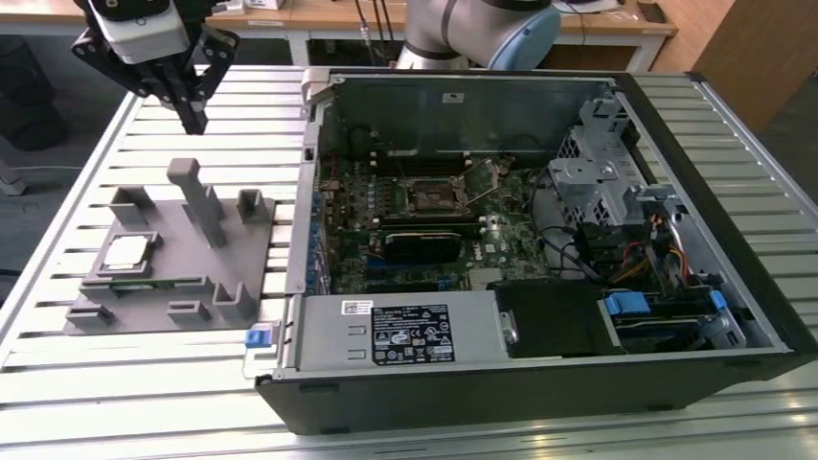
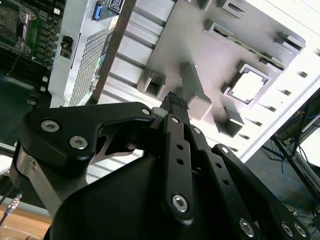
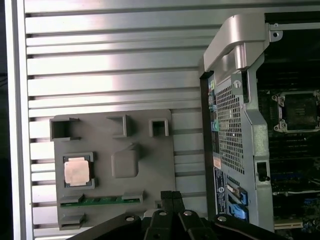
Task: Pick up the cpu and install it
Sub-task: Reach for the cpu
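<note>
Exterior view: fingers [image 1: 193,117] clenched, empty, well apart from cpu [image 1: 124,253] in walled pocket of grey fixture [image 1: 176,273]; open slatted table [image 1: 256,134] between

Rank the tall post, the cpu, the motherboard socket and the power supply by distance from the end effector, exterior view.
1. tall post of the grey fixture, nearest the end effector.
2. cpu, in its fixture pocket, exterior view's left.
3. motherboard socket, inside the case.
4. power supply, along the case's near wall.

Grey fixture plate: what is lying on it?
The cpu sits in a square pocket of the plate, a green circuit strip slotted nearby. What lies under the cpu is covered.
</note>
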Action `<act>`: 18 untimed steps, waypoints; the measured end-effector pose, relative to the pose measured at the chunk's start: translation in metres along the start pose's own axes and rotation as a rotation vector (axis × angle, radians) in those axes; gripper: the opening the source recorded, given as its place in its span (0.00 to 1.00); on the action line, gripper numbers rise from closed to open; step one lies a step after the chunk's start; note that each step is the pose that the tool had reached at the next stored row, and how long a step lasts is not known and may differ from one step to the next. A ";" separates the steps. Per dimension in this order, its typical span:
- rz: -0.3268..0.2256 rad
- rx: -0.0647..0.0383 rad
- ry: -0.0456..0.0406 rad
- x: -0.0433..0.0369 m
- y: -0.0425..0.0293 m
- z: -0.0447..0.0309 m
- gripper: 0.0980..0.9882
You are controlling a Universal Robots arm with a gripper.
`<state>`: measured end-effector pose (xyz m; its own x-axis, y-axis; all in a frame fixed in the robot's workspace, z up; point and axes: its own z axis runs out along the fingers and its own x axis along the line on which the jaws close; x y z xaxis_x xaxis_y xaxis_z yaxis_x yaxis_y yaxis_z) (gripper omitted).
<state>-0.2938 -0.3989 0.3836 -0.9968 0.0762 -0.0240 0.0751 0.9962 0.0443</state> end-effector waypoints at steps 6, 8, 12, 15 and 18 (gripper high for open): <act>0.000 0.000 0.0001 0.0066 -0.0005 0.0004 0.01; 0.000 0.000 0.0001 0.0094 -0.0007 0.0005 0.01; 0.000 0.000 0.0001 0.0176 -0.0014 0.0007 0.01; 0.000 0.000 0.0001 0.0259 -0.0020 0.0010 0.01; 0.000 0.000 0.0000 0.0364 -0.0028 0.0014 0.01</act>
<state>-0.3303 -0.3989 0.3813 -0.9968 0.0762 -0.0240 0.0750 0.9962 0.0444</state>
